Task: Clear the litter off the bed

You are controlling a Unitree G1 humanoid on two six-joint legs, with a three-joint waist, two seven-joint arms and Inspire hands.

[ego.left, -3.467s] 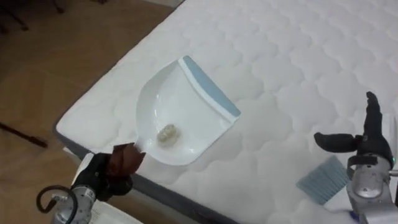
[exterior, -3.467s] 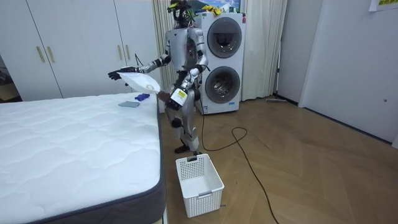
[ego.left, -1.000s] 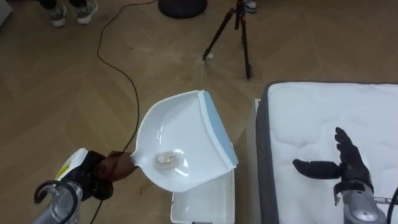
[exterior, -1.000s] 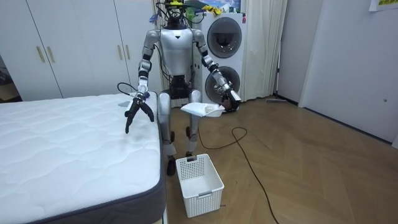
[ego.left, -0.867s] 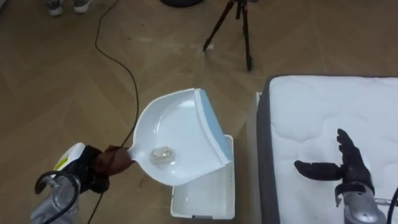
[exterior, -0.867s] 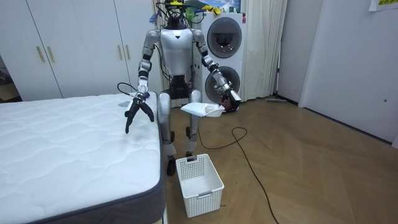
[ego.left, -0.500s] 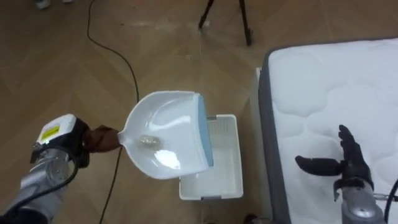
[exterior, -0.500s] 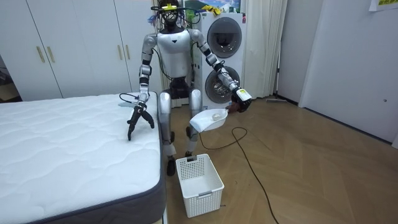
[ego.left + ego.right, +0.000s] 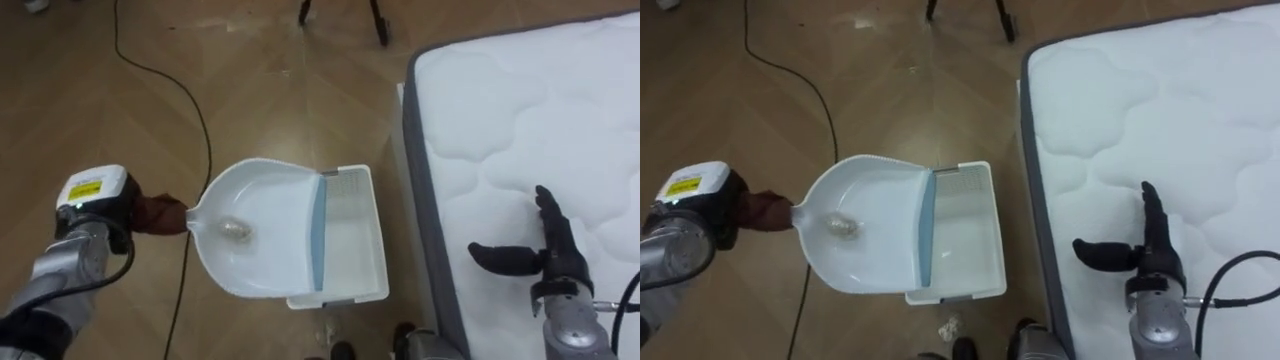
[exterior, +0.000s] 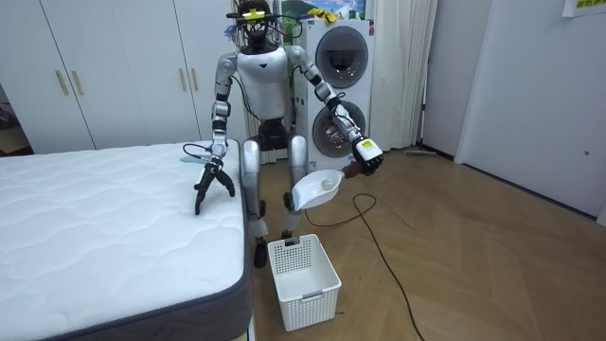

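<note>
left hand (image 9: 128, 218) clenched, right hand (image 9: 548, 255) fingers spread

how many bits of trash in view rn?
2: one scrap in the dustpan held above the basket; a second scrap on the floor beside the basket. Others may be hidden.

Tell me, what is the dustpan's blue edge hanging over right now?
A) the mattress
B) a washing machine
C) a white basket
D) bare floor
C: seen from the robot's head, the dustpan, gripped by its handle in the left hand, has its blue edge over the open white basket that stands on the floor.
</note>
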